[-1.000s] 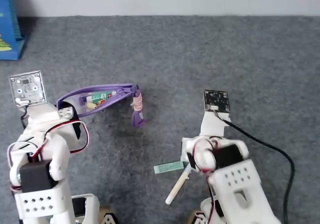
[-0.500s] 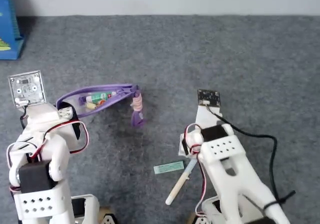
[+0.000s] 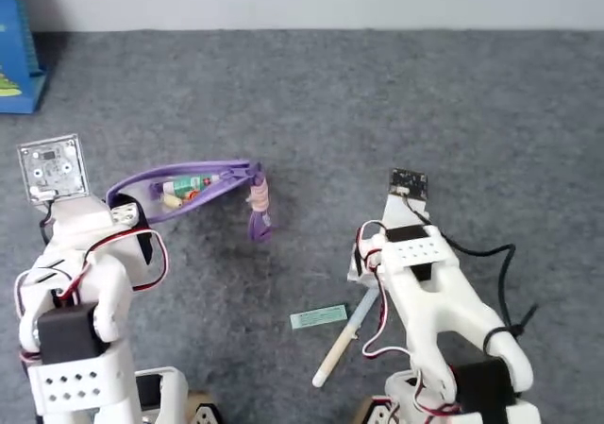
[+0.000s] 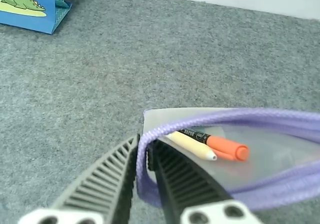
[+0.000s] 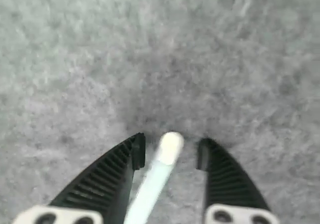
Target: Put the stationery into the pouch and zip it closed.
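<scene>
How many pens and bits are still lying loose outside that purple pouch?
2. A pale pen, its tip straddled by the open right gripper, and a small green strip beside it, on the pouch's side. The arm could hide more.

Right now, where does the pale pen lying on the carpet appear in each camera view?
High view: the pale pen lies slanted on the grey carpet, low and right of centre, beside a green strip, its upper end under the right arm.
Right wrist view: its end sits between the fingers of the open right gripper, touching neither.
Left wrist view: that camera faces the pouch instead.
Shared landmark: the grey carpet.
</scene>
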Action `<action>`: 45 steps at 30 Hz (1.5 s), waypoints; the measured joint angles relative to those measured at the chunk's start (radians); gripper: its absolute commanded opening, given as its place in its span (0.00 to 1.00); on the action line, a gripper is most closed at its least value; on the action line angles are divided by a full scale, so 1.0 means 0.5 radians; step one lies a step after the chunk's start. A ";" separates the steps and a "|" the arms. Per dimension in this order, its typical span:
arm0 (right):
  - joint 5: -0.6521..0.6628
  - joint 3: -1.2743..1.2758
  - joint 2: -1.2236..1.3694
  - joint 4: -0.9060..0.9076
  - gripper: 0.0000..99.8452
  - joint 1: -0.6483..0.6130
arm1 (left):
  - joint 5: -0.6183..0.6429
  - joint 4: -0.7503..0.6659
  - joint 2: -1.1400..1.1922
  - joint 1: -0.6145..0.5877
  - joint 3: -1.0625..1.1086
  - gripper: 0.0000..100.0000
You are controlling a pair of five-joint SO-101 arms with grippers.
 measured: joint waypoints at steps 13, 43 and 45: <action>0.006 0.037 -0.423 0.166 0.01 0.003 | 0.000 0.000 0.000 -0.003 0.018 0.01; 0.322 -0.902 -2.010 -0.080 0.01 -0.709 | 0.000 0.006 0.000 -0.003 0.034 0.01; 0.322 -0.902 -2.007 -0.212 0.01 -0.764 | 0.000 0.006 0.000 -0.003 0.034 0.01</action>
